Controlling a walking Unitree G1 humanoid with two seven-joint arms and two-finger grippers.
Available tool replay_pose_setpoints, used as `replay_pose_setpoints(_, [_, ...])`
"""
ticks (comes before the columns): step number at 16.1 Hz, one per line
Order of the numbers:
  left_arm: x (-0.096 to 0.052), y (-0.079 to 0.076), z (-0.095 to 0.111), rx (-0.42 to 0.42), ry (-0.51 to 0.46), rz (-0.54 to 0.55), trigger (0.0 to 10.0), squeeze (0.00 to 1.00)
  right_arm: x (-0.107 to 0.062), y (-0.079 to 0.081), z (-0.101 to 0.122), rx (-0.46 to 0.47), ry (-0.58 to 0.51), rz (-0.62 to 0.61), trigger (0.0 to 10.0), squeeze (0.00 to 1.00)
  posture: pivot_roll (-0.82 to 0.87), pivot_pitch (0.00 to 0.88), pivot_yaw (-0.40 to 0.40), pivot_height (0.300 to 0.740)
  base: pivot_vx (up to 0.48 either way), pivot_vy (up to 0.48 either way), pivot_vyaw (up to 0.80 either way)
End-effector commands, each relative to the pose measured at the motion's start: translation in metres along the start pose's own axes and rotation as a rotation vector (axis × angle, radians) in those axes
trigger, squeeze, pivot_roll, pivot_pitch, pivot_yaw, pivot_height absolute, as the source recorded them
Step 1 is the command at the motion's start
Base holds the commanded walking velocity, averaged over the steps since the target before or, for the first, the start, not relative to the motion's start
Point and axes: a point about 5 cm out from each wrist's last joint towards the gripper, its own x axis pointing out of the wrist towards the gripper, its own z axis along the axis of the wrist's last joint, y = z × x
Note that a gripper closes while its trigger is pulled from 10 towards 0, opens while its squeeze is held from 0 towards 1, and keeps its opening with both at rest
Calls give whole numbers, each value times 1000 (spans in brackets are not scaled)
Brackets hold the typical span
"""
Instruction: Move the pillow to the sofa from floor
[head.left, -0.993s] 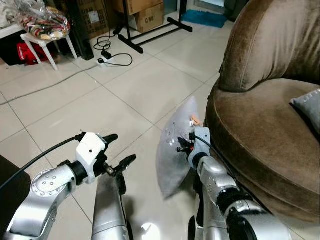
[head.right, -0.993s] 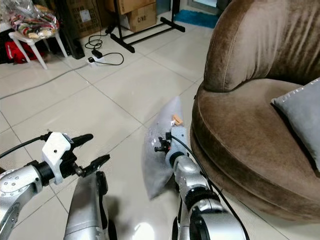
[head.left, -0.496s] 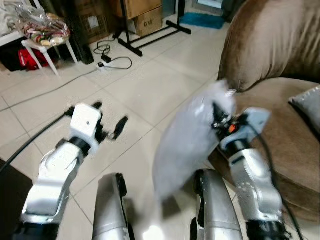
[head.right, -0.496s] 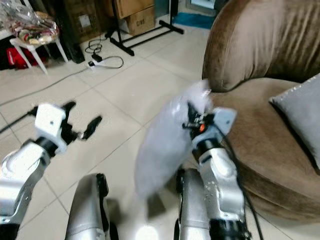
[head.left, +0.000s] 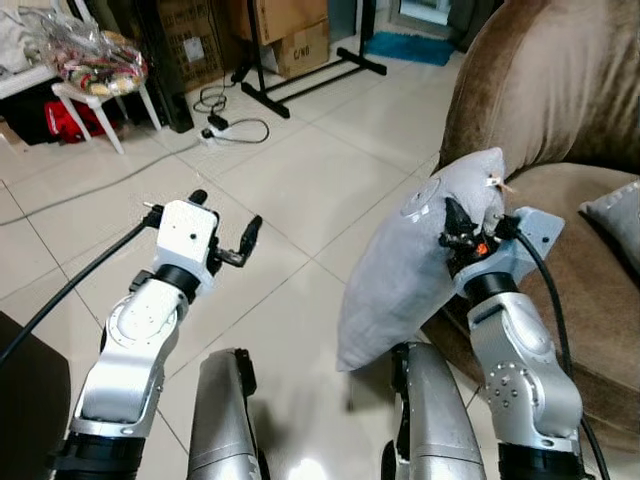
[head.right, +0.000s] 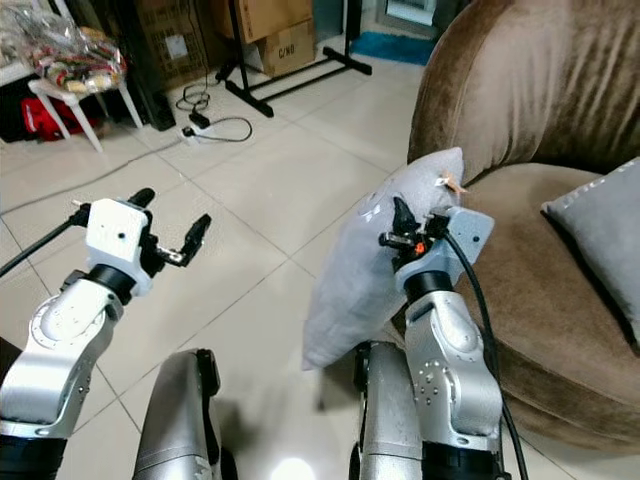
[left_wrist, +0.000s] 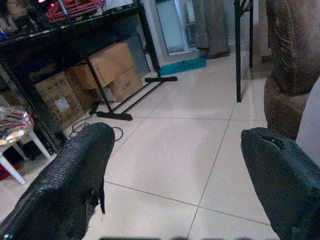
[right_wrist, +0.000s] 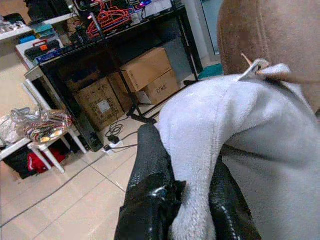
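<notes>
A light grey pillow (head.left: 415, 255) hangs in the air off the floor, at the front edge of the brown sofa (head.left: 560, 130). My right gripper (head.left: 455, 232) is shut on its upper corner; in the right wrist view the black fingers (right_wrist: 150, 185) pinch a fold of the grey pillow (right_wrist: 260, 150). My left gripper (head.left: 225, 225) is raised over the tiled floor, left of the pillow, open and holding nothing. In the left wrist view its two fingertips (left_wrist: 75, 170) stand wide apart.
A second grey cushion (head.left: 615, 215) lies on the sofa seat at the right. A black stand (head.left: 300, 75), cardboard boxes (head.left: 295, 40), a power strip with cables (head.left: 225, 125) and a white stool with bagged goods (head.left: 95, 75) stand across the tiled floor.
My right gripper has lifted the pillow from the floor up beside the sofa's front edge. The left arm has risen too, and the camera has shifted.
</notes>
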Motion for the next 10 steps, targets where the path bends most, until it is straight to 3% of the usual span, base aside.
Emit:
replay_pose_setpoints(1, [-1, 2, -1, 15, 5, 17, 10000, 0, 0, 5, 15, 0, -64, 24, 10000, 0, -38, 0, 46, 521, 0, 0, 0])
replay_pose_setpoints(4, [-1, 0, -3, 22, 6, 10, 10000, 0, -1, -4, 26, -4, -80, -35, 10000, 0, -44, 0, 52, 551, 0, 0, 0])
replay_pose_setpoints(10, [1, 0, -4, 44, 8, -4, 10000, 0, -3, -4, 32, -7, -92, -43, 10000, 0, -52, 0, 55, 606, 0, 0, 0])
